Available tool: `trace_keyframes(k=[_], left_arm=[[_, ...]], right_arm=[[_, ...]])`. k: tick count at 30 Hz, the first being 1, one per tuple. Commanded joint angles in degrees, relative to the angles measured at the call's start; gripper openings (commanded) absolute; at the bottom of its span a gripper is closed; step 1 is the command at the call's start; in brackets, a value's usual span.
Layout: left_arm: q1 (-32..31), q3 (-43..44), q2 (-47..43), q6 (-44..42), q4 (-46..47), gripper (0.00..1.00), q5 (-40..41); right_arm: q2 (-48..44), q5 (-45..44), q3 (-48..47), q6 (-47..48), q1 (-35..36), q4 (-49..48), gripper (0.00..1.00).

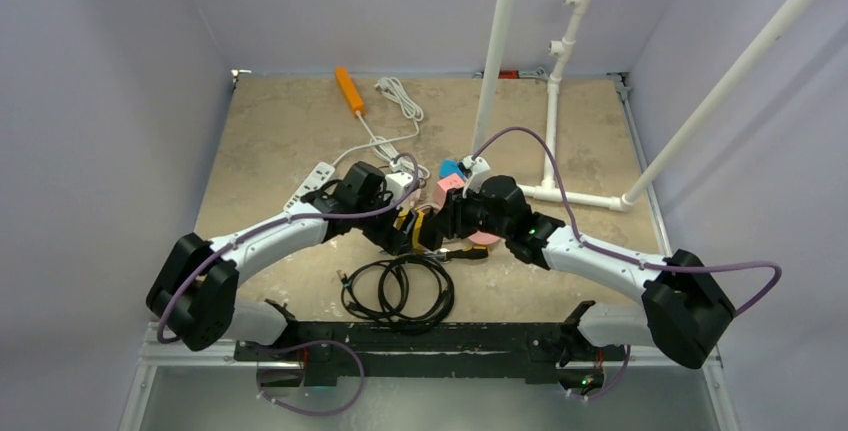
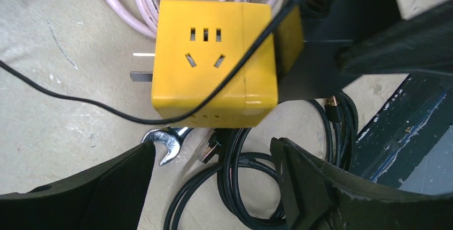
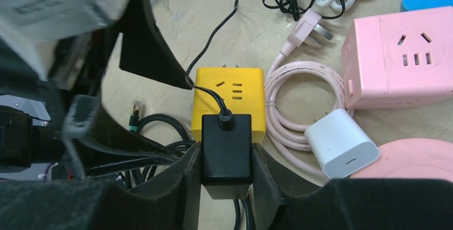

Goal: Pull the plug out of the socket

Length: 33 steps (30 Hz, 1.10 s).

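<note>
- Yellow socket cube (image 3: pixel 229 94) is held up around the middle of the bench (image 1: pixel 270 131), with the black plug (image 3: pixel 226 147) seated in the face turned toward my right arm. That's the pair I'm working.
- Where are your end effectors?
- My right end effector (image 3: pixel 226 172) is clamped on the plug body, 1 finger on each flank. My left end effector (image 2: pixel 212 150) hangs over the cube with its 2 fingers spread apart, touching nothing.
- Which step is that?
- Grip made, pull not yet done, as I read it. The plug looks fully home.
- And next?
- I'd bring the left fingers down on the cube's sides to pin it, since it hangs from the plug and would likely just trail along. Then I'd draw the right straight away from the cube, toward the bench's right edge, without twisting. The plug's thin cord (image 3: pixel 224 113) drapes over the cube, so I'd mind not to trap it.
</note>
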<state>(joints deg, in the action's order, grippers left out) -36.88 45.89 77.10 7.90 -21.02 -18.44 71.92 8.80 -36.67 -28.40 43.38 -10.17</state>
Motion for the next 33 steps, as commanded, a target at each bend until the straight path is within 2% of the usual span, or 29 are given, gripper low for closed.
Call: trace_keyframes(k=[1, 19, 22, 25, 31, 33], left_arm=[[-0.09, 3.01, 3.76, 0.28, 1.37, 0.80, -0.72], [-0.07, 3.93, 9.25, 1.94, 5.37, 0.80, -3.30], [-0.12, 3.82, 9.06, 2.10, 5.67, 0.77, -3.40], [-0.12, 3.73, 9.18, 2.21, 5.94, 0.68, -4.23], [-0.09, 3.70, 9.97, 2.57, 6.29, 0.29, -6.05], [-0.12, 3.73, 10.00, 2.60, 6.26, 0.16, -6.21]], right_arm=[[-1.78, 2.56, -2.96, 0.63, -0.05, -1.96, 0.00], [-2.05, 4.91, -3.21, 0.21, -0.05, -2.16, 0.00], [-1.68, 4.98, -3.24, 0.27, -0.06, -2.04, 0.00], [-1.14, 5.43, -3.20, 0.27, -0.09, -2.50, 0.00], [-0.51, 5.88, -3.28, 0.01, -0.17, -2.92, 0.00], [-0.70, 5.95, -3.29, 0.06, -0.22, -2.92, 0.16]])
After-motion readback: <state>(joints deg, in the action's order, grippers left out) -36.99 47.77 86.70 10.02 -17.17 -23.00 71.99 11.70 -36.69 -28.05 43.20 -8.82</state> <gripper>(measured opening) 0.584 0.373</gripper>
